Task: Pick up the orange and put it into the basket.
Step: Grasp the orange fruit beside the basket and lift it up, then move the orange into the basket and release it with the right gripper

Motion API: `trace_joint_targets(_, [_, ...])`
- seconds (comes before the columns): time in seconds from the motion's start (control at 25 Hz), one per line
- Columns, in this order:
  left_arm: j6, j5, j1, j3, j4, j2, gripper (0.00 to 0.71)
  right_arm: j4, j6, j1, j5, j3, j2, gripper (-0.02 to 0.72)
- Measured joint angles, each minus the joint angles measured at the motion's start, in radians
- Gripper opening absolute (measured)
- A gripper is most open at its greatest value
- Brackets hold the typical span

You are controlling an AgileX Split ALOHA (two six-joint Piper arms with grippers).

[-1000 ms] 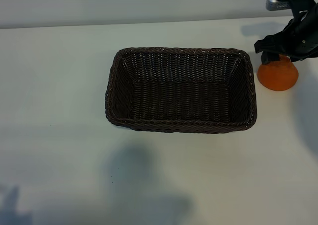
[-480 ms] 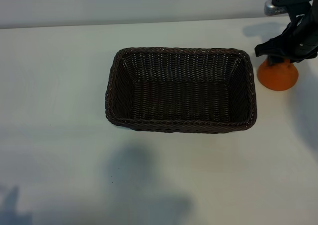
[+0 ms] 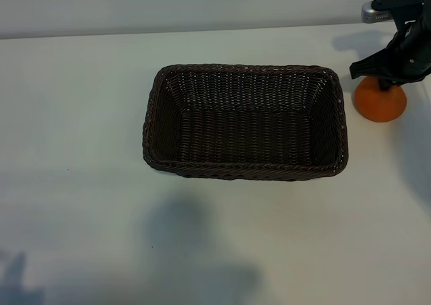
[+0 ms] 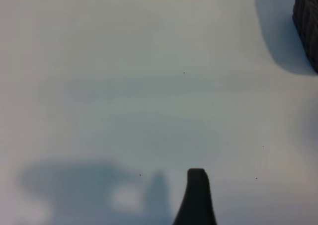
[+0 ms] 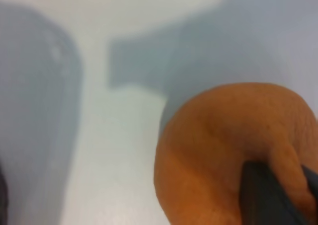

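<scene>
The orange point(image 3: 380, 104) sits on the white table just right of the basket point(image 3: 246, 68), a dark brown wicker rectangle that is empty inside. My right gripper point(image 3: 385, 83) reaches down onto the orange's top and is shut on its raised knob. In the right wrist view the orange point(image 5: 213, 150) fills the near side, with a dark fingertip point(image 5: 263, 195) pressed against the knob. My left arm is outside the exterior view. Its wrist view shows one dark fingertip point(image 4: 197, 195) over bare table, holding nothing, with a corner of the basket point(image 4: 307, 26) farther off.
The white table point(image 3: 81, 184) stretches bare to the left of and in front of the basket. The table's far edge runs just behind the basket and the orange. Arm shadows point(image 3: 195, 244) lie on the near part of the table.
My right gripper has dropped onto the orange and its fingers have drawn together on the knob. The orange has shifted slightly. The basket has stayed where it was.
</scene>
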Motion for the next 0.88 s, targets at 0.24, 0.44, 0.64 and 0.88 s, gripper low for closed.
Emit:
trace_joint_targets(0.24, [0.0,0.0,0.0,0.0,0.0,0.0,0.592,-0.012,0.0,0.0,0.161,-0.098,-0.072,0.097])
trace_joint_targets(0.44, [0.0,0.0,0.0,0.0,0.0,0.0,0.592,-0.024,0.0,0.0,0.271,-0.155,-0.153,0.097])
trace_joint_targets(0.64, [0.0,0.0,0.0,0.0,0.0,0.0,0.592,-0.031,0.0,0.0,0.337,-0.156,-0.211,0.096])
trace_joint_targets(0.88, [0.0,0.0,0.0,0.0,0.0,0.0,0.592,0.012,-0.019,0.02,0.375,-0.156,-0.22,0.097])
